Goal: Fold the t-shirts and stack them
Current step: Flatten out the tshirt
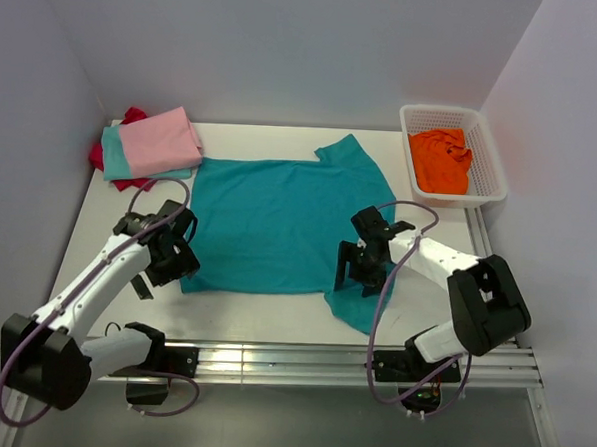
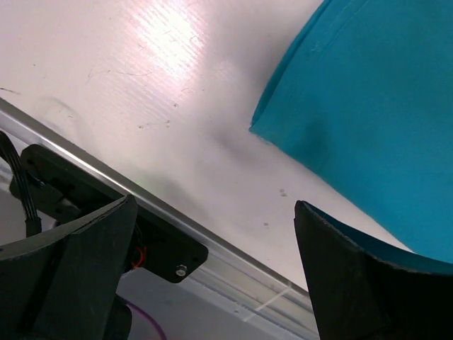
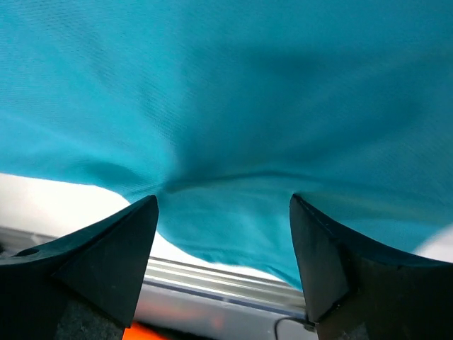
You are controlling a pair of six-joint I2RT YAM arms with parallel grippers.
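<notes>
A teal t-shirt [image 1: 269, 222] lies spread flat in the middle of the white table, one sleeve pointing to the back and the other at the near right. My left gripper [image 1: 176, 260] hovers open beside the shirt's near-left corner [image 2: 368, 106], and its wrist view shows bare table between the fingers [image 2: 212, 234]. Over the shirt's near-right part, by the sleeve, my right gripper [image 1: 359, 272] is open; teal cloth [image 3: 226, 106] fills its wrist view just beyond the fingertips [image 3: 223, 234].
A folded pile sits at the back left: pink t-shirt [image 1: 161, 141] over a light aqua one [image 1: 112, 159] and a red one [image 1: 132, 115]. A white mesh basket [image 1: 490, 158] at the back right holds a crumpled orange t-shirt [image 1: 440, 161]. A metal rail [image 1: 301, 364] runs along the near edge.
</notes>
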